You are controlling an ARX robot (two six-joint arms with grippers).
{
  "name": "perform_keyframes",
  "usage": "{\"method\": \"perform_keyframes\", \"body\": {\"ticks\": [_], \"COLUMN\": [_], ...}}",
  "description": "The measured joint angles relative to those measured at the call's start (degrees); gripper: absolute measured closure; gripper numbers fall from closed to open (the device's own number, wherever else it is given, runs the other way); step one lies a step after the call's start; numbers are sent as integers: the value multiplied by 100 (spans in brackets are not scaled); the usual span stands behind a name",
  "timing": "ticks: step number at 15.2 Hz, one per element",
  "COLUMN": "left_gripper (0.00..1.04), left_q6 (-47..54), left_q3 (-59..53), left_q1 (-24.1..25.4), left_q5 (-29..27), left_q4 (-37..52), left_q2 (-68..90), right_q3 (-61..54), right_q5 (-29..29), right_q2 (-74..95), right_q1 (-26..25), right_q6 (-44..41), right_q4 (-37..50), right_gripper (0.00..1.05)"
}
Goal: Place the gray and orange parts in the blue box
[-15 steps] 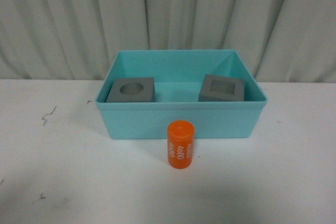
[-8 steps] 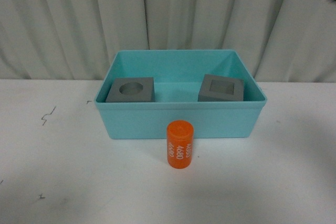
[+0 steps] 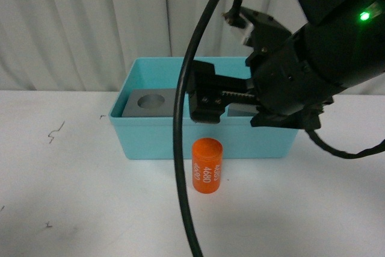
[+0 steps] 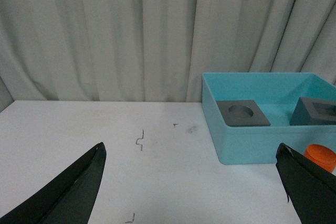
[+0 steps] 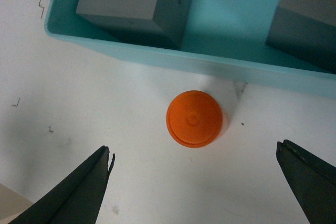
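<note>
Left wrist view: left gripper (image 4: 189, 153) spread wide, fingers (image 4: 68, 192) cut off. Matte round-recess gray cube (image 3: 149, 102) sits left in the smooth blue box (image 3: 144, 139). The orange cylinder (image 3: 207, 166) (white digits) stands outside its front wall, right gripper (image 5: 193, 148) wide above it, arm (image 3: 325, 46) masking the square-recess gray cube (image 4: 315, 113).

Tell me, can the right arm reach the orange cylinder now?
Probably yes. The open right pincer hangs above the orange cylinder, which stands outside the blue box with nothing in between.
</note>
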Motion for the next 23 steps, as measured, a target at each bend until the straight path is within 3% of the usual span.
{"method": "perform_keyframes", "body": {"ticks": [22,23], "left_gripper": [7,7], "left_q6": [0,0], "left_q3": [0,0], "left_q1": [0,0], "left_q5": [0,0], "left_q4": [2,0], "left_q2": [0,0], "right_q3": [557,557], "right_q5": [24,24], "right_q2": [1655,1655], "right_q1": [219,225], "right_q6": [-249,-258], "right_q4": [874,876], "right_gripper": [6,10]}}
